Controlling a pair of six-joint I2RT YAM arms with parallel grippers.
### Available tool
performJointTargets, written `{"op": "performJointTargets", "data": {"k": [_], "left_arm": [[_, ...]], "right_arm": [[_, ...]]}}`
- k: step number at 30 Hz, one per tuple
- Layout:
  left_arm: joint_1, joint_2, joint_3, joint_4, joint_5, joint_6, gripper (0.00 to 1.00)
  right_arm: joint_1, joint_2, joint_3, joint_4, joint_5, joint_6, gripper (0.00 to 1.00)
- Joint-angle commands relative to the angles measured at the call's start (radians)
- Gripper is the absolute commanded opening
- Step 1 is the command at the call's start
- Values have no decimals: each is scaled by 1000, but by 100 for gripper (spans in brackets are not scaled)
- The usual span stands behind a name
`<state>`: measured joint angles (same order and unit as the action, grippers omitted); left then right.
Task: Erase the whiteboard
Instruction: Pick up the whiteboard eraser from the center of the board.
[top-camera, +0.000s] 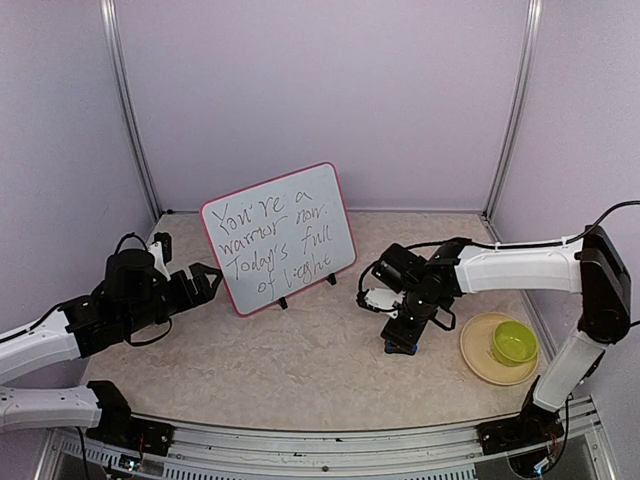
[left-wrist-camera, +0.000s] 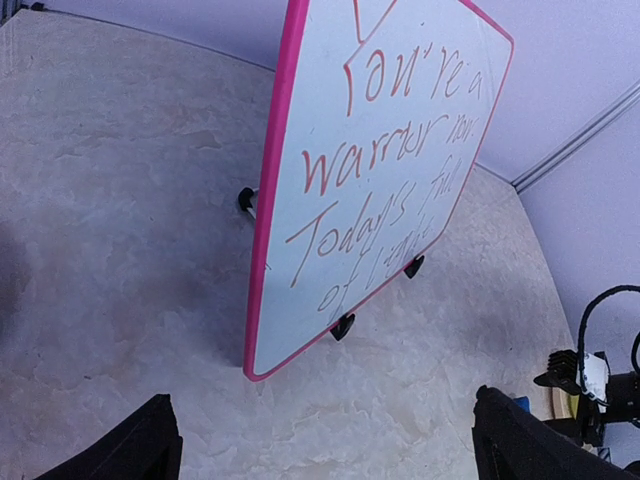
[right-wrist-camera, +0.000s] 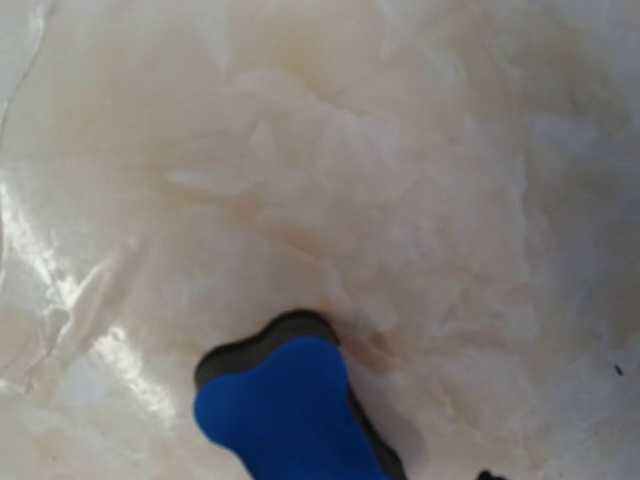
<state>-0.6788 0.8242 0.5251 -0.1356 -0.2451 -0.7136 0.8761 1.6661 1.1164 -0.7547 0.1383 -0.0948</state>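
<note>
Pale lilac walls (top-camera: 320, 90) enclose a beige, marble-patterned tabletop (top-camera: 300, 370) on three sides. Thin metal posts (top-camera: 132, 110) run up the two back corners. Light is soft and even

The whiteboard (top-camera: 278, 238) reads "You're a warrior now / Today's full of…" (last word unclear).

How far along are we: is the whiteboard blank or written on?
Written on: handwriting fills the whiteboard in both the top and left wrist views; nothing looks wiped.
</note>
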Motion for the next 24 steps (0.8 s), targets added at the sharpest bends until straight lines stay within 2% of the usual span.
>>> {"op": "performJointTargets", "data": {"k": [1, 20, 24], "left_arm": [[-24, -6, 14, -17, -31, -22, 99], [-34, -55, -3, -38, -44, -49, 99], [-34, -54, -12, -32, -40, -54, 99]], "right_arm": [[10, 27, -11, 14, -3, -16, 66], [10, 110, -22, 27, 34, -12, 62], [10, 118, -26, 33, 38, -10, 56]]}}
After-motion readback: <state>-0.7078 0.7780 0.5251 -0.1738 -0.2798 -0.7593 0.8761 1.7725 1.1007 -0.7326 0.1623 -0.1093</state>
